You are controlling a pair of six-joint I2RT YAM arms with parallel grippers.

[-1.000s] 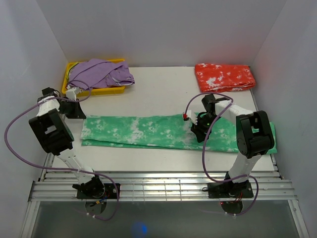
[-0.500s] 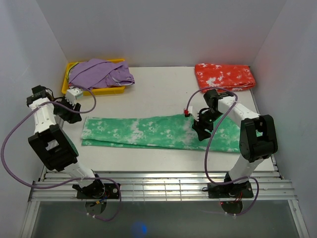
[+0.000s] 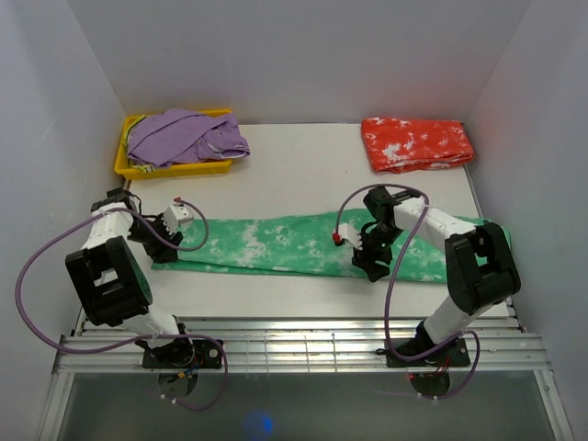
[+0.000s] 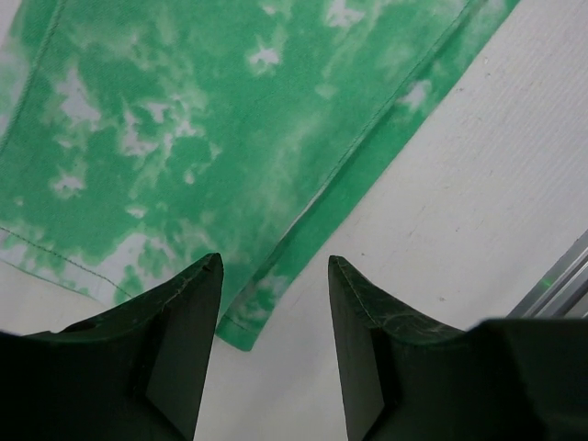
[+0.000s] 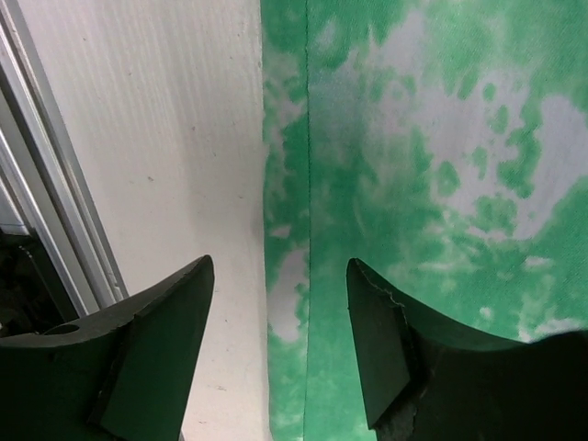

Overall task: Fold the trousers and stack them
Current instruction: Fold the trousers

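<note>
Tabletop [image 3: 294, 170] holds two pairs: green trousers [image 3: 276, 243]; red-orange trousers [image 3: 418, 144].

My left claw [image 4: 274, 276] is dark matt plastic. The green trousers [image 4: 230, 129] are soft cloth; the table [image 4: 496, 202] is matt white, finely ribbed.

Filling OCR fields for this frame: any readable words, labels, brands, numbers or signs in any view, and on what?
No readable text in any view.
The bright green tie-dye cloth trousers, folded red-orange tie-dye trousers, plain purple garment and yellow plastic bin: no print or label is visible.
The small red part on the right arm's wrist: too small to tell whether it carries a mark.
</note>
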